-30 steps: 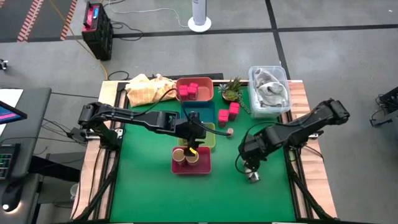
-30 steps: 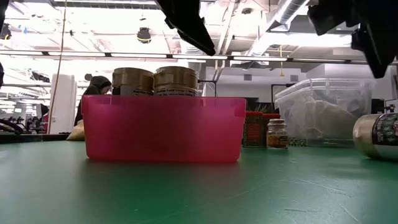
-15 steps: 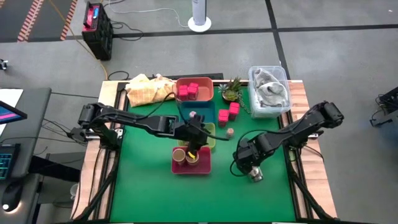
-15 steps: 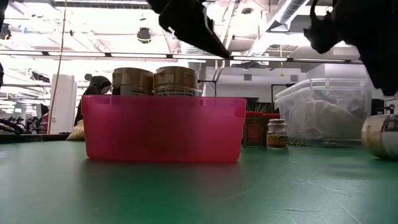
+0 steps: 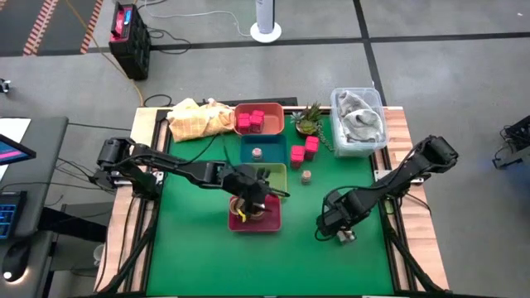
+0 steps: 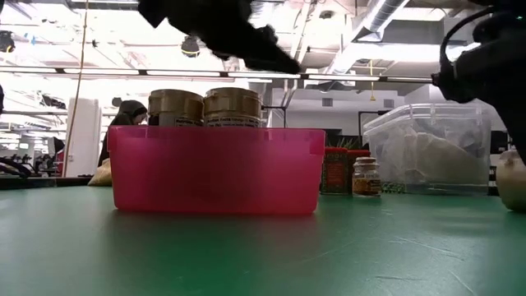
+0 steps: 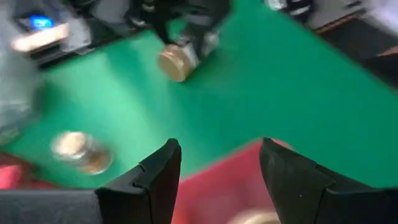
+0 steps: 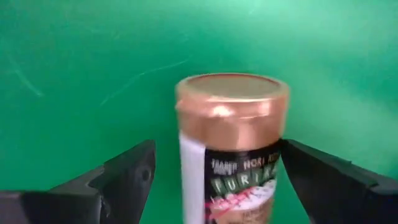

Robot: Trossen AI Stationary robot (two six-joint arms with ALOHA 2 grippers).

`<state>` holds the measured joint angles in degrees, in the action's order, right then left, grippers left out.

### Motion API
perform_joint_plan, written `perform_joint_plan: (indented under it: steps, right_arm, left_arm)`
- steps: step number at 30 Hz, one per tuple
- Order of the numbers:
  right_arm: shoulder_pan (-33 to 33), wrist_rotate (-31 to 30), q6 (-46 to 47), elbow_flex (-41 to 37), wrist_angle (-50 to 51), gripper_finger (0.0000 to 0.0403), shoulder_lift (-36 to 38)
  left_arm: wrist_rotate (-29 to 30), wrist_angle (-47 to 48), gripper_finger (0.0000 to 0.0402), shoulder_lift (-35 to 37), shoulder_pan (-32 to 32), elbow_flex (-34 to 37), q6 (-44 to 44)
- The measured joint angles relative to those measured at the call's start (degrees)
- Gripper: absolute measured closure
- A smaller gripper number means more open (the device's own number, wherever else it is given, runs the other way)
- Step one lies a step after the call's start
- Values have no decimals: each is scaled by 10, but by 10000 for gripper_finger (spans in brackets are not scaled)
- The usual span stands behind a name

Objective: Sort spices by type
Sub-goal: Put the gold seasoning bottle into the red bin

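Two round jars with tan lids (image 6: 175, 107) (image 6: 233, 105) stand in the near pink tray (image 5: 255, 222). My left gripper (image 7: 217, 155) hovers open above this tray, with nothing between its fingers. A third tan-lidded jar (image 8: 233, 143) lies on its side on the green table right of the tray. My right gripper (image 8: 216, 155) points down over it, open, one finger on each side. Magenta packs fill the far red tray (image 5: 258, 120), and two more (image 5: 304, 149) stand on the table. Small shakers sit in the teal tray (image 5: 257, 153) and on the mat (image 5: 306, 176). My right gripper comes at the lying jar from above, its fingers (image 8: 127, 174) astride the jar's body just behind the lid (image 8: 231, 93). A gap shows at one finger. Whether the other finger touches the jar, I cannot tell. The jar rests on the table.
A yellow-green tray (image 5: 280, 175) lies between the teal and pink trays. A small plant (image 5: 310, 118), a clear lidded box (image 5: 358, 120) and a yellow cloth (image 5: 195, 120) stand along the far edge. Bare green mat spreads across the near half.
My left gripper has sunk toward the pink tray, drifted a little toward the table's near edge and tipped flatter. My right gripper has come down over the lying jar while its wrist rolled. The jar has shifted slightly toward the table's right edge.
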<state>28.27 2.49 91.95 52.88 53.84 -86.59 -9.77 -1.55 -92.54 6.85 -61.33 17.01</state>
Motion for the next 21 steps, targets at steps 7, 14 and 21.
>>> perform_joint_plan:
  steps: [7,14,21]
  right_arm:
    - [-3,3,6,-40,-41,31,0]
    - [-3,24,-23,-53,-65,47,-36]
    - [-11,37,-79,-37,-73,105,-72]
  left_arm:
    - [-12,-43,196,19,30,53,-13]
    - [22,-23,196,59,43,62,-5]
    - [23,-6,196,112,43,62,-10]
